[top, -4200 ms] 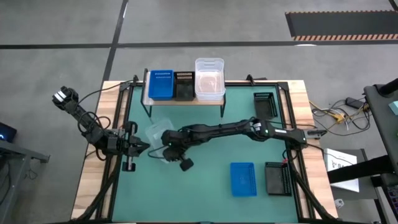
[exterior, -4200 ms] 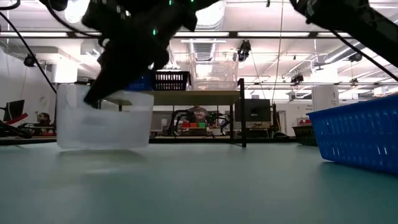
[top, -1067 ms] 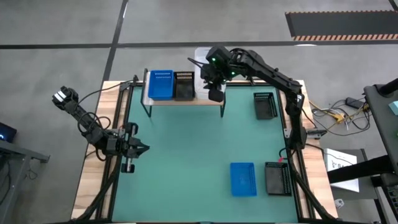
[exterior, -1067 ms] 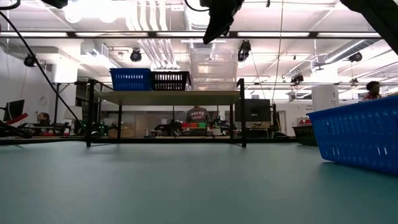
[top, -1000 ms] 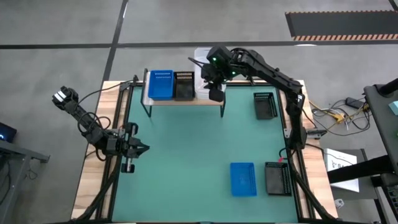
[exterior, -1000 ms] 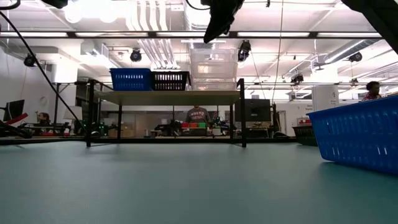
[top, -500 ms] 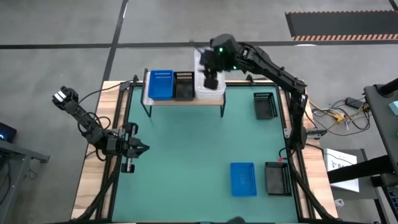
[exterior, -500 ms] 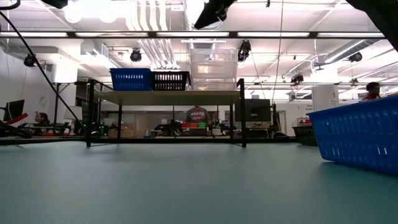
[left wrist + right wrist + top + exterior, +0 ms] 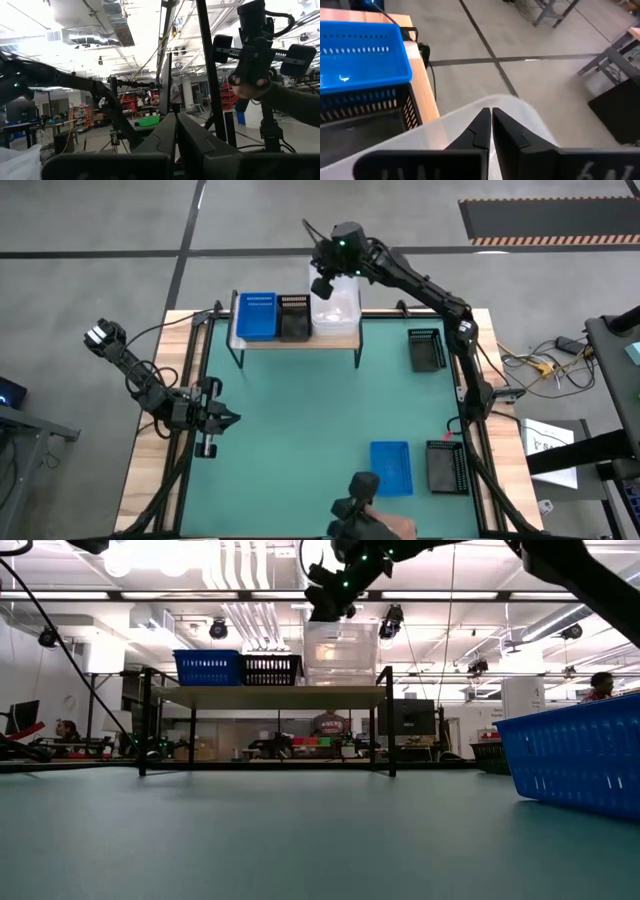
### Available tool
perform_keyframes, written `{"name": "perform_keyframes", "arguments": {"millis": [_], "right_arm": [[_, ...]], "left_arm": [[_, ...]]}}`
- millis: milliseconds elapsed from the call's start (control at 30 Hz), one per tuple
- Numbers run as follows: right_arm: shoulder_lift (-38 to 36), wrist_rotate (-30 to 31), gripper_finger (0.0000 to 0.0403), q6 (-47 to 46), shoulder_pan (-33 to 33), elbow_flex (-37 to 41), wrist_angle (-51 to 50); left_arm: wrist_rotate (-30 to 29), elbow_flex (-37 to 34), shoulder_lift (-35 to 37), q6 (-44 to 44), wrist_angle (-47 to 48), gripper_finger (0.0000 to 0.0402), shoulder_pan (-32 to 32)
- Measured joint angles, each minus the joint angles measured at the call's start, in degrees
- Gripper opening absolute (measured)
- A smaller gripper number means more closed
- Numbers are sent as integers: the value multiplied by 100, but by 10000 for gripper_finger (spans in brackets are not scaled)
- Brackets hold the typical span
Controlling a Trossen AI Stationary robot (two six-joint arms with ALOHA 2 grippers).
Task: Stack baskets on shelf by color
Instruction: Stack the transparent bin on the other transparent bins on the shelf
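Observation:
The shelf [image 9: 300, 342] stands at the table's far edge and bears a blue basket [image 9: 257, 315], a black mesh basket [image 9: 294, 317] and a stack of clear baskets [image 9: 340, 315]. My right gripper [image 9: 321, 284] is shut and hangs over the clear stack's far-left corner; the right wrist view shows its tips [image 9: 491, 112] over the clear rim [image 9: 520, 107]. A black basket [image 9: 427, 348], a blue one [image 9: 391, 467] and another black one [image 9: 446, 467] lie on the green mat. My left gripper [image 9: 226, 418] waits shut at the table's left edge. My right gripper points down at the clear stack's top rim [image 9: 320, 624] near its far-left corner, fingers shut. Whether the tips touch the rim, I cannot tell.
A person's hand holding a dark device [image 9: 360, 513] reaches in at the table's near edge, close to the blue basket. The same hand and device [image 9: 257, 60] show in the left wrist view. Open green mat [image 9: 300, 430] lies in the table's middle.
My right gripper has moved from the shelf's near edge across the clear stack toward the far edge and a little left, turning as it went. The person's hand with the device has come into view at the near edge.

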State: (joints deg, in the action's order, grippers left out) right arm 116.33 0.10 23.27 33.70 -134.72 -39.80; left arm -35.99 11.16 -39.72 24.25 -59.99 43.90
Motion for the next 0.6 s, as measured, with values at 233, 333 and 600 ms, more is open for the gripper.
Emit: {"name": "perform_keyframes", "arguments": {"millis": [233, 333, 600], "right_arm": [[-170, -7, 9, 30, -31, -24, -47], [-305, -7, 9, 71, -55, -26, -63], [-546, -5, 8, -120, -30, -35, 588]], "left_arm": [[0, -7, 0, 9, 0, 0, 0], [0, -7, -2, 9, 1, 0, -1], [-2, 7, -25, 13, 6, 0, -1]]}}
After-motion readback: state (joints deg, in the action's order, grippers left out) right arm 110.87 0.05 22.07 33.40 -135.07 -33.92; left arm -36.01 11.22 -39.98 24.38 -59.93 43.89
